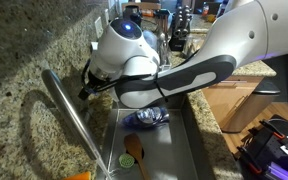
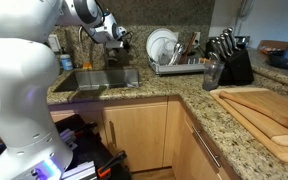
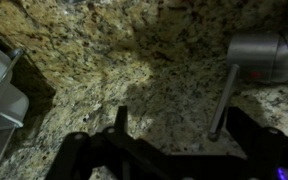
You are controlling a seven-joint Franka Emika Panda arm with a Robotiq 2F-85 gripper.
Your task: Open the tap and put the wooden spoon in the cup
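The tap [image 1: 76, 118] is a long steel spout slanting over the sink [image 1: 179, 150]. In the wrist view its thick base [image 3: 271, 55] sits at the right, and the slim lever handle [image 3: 222, 100] runs down from it over the granite. My gripper [image 3: 182, 125] is open around the lever's lower end, which lies close to the right finger [image 3: 242, 125] and apart from the left one. In the exterior views the gripper [image 1: 87, 88] [image 2: 115, 35] hangs behind the sink. The wooden spoon [image 1: 134, 150] lies in the sink basin. A clear drinking glass stands in front of the knife block.
A bluish shiny vessel [image 1: 149, 117] lies in the sink, partly under the arm. Beside the sink [image 2: 94, 82] stands a dish rack with plates [image 2: 164, 48]. A knife block [image 2: 229, 62] and cutting boards [image 2: 269, 115] sit farther along the granite counter [image 3: 104, 60].
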